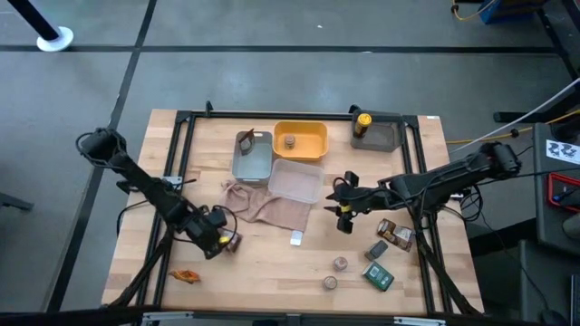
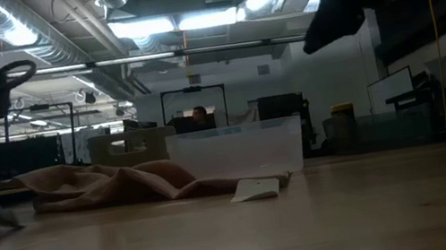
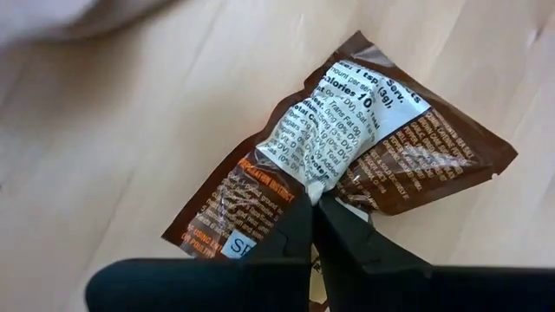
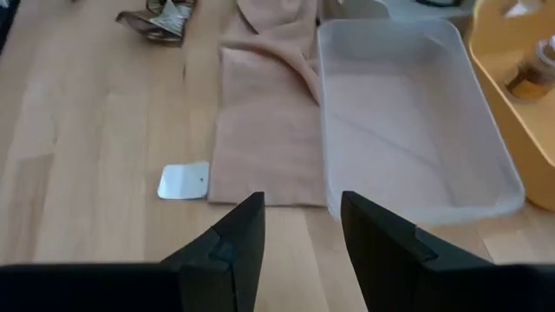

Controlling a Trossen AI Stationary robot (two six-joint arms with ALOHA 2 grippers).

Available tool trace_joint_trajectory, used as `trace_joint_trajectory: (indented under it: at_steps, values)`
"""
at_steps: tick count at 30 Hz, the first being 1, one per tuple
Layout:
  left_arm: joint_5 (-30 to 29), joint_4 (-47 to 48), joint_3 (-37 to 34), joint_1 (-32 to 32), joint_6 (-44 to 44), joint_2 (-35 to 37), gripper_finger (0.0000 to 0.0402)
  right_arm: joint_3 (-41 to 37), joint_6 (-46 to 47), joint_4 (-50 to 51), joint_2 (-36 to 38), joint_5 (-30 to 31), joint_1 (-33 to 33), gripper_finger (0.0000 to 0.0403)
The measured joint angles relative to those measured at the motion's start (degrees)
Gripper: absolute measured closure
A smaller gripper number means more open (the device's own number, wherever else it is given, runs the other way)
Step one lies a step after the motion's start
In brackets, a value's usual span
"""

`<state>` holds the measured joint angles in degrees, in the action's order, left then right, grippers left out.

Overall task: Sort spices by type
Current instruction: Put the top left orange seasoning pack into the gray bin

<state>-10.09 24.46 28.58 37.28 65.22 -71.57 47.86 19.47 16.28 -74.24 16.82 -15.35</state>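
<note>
My left gripper (image 1: 220, 239) is shut on a brown foil spice packet (image 3: 347, 156) with a white printed label, at the table's near left. My right gripper (image 4: 299, 227) hangs open with nothing between its fingers, over the near edge of the clear tray (image 4: 408, 121) and the beige cloth (image 4: 264, 113). An orange packet (image 1: 186, 275) lies near the front left. At the near right lie brown packets (image 1: 395, 232), a grey box (image 1: 378, 248), a green box (image 1: 379, 277) and two round tan jars (image 1: 340, 263). Another jar (image 1: 288, 142) sits in the yellow tray (image 1: 313, 131). My left gripper pinches a puckered fold in the middle of the packet's label side (image 3: 305, 178) between its two fingertips. The fingers slant down onto it from above. The foil bunches up toward the tips and both ends spread out over the wood; whether it is clear of the table I cannot tell.
A grey tray (image 1: 252, 161) stands left of the yellow tray. A yellow-capped bottle (image 1: 362, 122) stands in another grey tray (image 1: 385, 136) at the back right. A small white card (image 1: 296, 238) lies on the wood in front of the cloth. Bare wood shows along the near middle.
</note>
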Motion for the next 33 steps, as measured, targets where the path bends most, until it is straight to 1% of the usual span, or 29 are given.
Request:
trace_joint_trajectory:
  at_steps: [4, 10, 15, 22, 30, 33]
  values:
    - [-0.1, -2.6, 0.0, -2.2, -2.8, 0.0, 0.0401, 0.0, -4.1, -6.1, -2.6, -2.3, 0.0, 0.0249]
    - [0.0, -6.1, 0.0, -5.7, -6.1, 0.1, 0.0401, 0.0, -9.4, -16.9, -8.5, -5.9, 0.0, 0.0249]
    - [0.1, -11.1, 0.1, -8.1, -8.2, 0.1, 0.0401, 0.0, -15.6, -25.5, -13.4, -7.4, 0.0, 0.0249]
    - [0.2, -17.1, 0.2, -10.8, -8.2, 0.2, 0.0401, -0.1, -26.3, -37.4, -18.7, -12.1, 0.0, 0.0249]
    - [0.7, -26.8, 0.2, -13.5, -8.2, 0.3, 0.0401, 0.0, -35.8, -47.0, -22.5, -12.4, 0.0, 0.0249]
    - [0.7, -29.2, 0.3, -14.8, -8.2, 0.3, 0.0401, 0.0, -39.2, -49.9, -23.5, -13.6, 0.0, 0.0249]
